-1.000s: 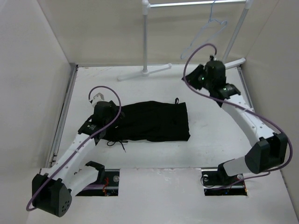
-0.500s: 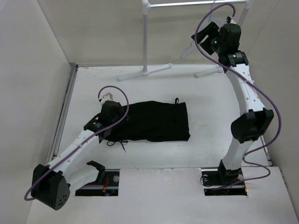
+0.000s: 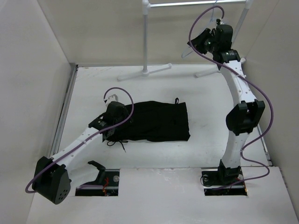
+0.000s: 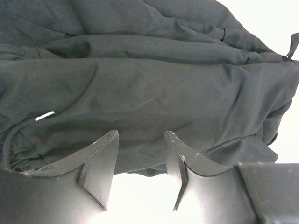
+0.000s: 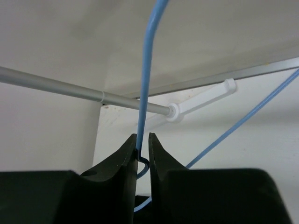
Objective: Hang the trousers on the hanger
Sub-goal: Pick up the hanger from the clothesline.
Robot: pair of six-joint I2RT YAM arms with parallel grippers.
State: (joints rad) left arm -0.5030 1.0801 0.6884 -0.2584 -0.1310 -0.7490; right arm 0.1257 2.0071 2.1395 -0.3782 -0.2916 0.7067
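The black trousers (image 3: 154, 121) lie folded flat on the white table, waistband to the left. My left gripper (image 3: 112, 114) hovers over their left end, open and empty; in the left wrist view its jaws (image 4: 140, 135) stand apart over the dark cloth (image 4: 149, 84) near its edge. My right gripper (image 3: 205, 39) is raised high at the back right by the rack rail. In the right wrist view its jaws (image 5: 142, 137) are closed down on the thin blue wire of the hanger (image 5: 145, 70), just above a bend. The hanger (image 3: 186, 52) is mostly hidden behind the gripper in the top view.
A white tubular garment rack (image 3: 145, 37) stands at the back, its feet on the table; its rail (image 5: 70, 88) crosses behind the hanger wire. A drawstring (image 3: 119, 143) trails from the waistband, its white tip (image 4: 44, 115) on the cloth. Walls enclose left, right and back.
My right arm has risen a little and moved back towards the rack rail, its jaws still closed. My left gripper has shifted slightly right over the trousers' waistband.
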